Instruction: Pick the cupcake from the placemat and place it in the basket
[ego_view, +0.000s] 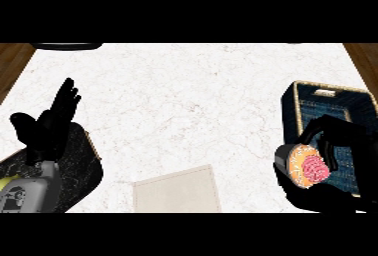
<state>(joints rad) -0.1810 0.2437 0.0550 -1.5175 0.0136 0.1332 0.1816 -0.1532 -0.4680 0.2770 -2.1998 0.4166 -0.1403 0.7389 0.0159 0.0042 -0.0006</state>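
The cupcake (306, 167), tan with pink frosting, lies tilted on its side in my right hand (336, 145), whose black fingers curl round it. Hand and cupcake hang over the near left part of the dark blue woven basket (328, 102) at the right edge of the counter. The beige placemat (177, 190) lies at the lower middle with nothing on it. My left hand (52, 125) rests open at the left, fingers pointing up.
A dark speckled object (77, 170) sits under my left forearm at the lower left. A dark rounded object (66, 46) shows at the top left edge. Wooden floor borders the white marble counter (192, 100) on both sides.
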